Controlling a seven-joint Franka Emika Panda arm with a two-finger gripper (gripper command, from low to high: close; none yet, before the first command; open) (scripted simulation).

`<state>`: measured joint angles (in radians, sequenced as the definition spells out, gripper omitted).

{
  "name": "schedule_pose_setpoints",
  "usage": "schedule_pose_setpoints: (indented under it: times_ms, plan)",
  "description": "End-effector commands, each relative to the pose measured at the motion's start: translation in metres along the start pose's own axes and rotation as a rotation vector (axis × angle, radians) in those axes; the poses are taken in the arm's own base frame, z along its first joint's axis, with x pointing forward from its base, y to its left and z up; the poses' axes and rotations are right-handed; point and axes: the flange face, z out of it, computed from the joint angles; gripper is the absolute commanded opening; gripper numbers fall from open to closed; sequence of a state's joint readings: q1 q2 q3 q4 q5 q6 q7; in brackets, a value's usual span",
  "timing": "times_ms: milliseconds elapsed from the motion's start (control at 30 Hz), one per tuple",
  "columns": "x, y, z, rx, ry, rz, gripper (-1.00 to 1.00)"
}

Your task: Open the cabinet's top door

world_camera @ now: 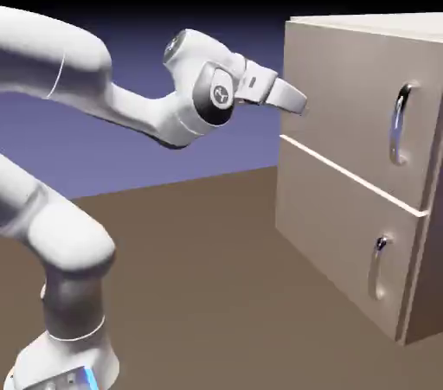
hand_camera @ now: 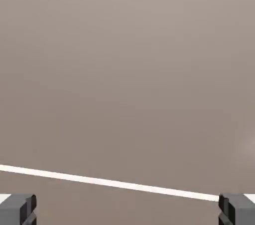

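Two door panels make up the front of the cabinet [world_camera: 363,34], which stands on the brown table [world_camera: 199,276] at its right side, filling the right edge of the exterior view. From the lower left the white arm [world_camera: 60,241] rises from its base, bends back and reaches rightward, ending in the gripper [world_camera: 294,99], held roughly level and pointing at the cabinet's front near the left edge of the top door [world_camera: 346,111], in its lower half. From this side the fingertips look very close to the panel; whether they touch it I cannot tell. Its jaws stand spread wide with nothing between them: in the hand view the two grey fingertips [hand_camera: 17,209] sit at the far left and far right of the bottom edge, and only flat beige wood fills the space between. A pale seam [hand_camera: 109,182] crosses that wood low down, slanting slightly. Further right on the top door, near its right edge, the long curved silver handle [world_camera: 400,124] stands vertical, well apart from the gripper. Below the seam lies the lower door [world_camera: 337,233], its smaller handle [world_camera: 378,269] also near the right edge. Both doors lie flush with the cabinet front.
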<state>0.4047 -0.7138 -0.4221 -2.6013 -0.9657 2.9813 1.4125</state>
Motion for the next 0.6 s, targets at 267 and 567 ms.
schedule_pose_setpoints:
  times_ms: [267,567]
  plan:
    - [0.025,0.003,-0.012,0.075,0.096,0.005,1.0]
    - [0.049,0.024,-0.009,0.141,0.189,0.027,1.0]
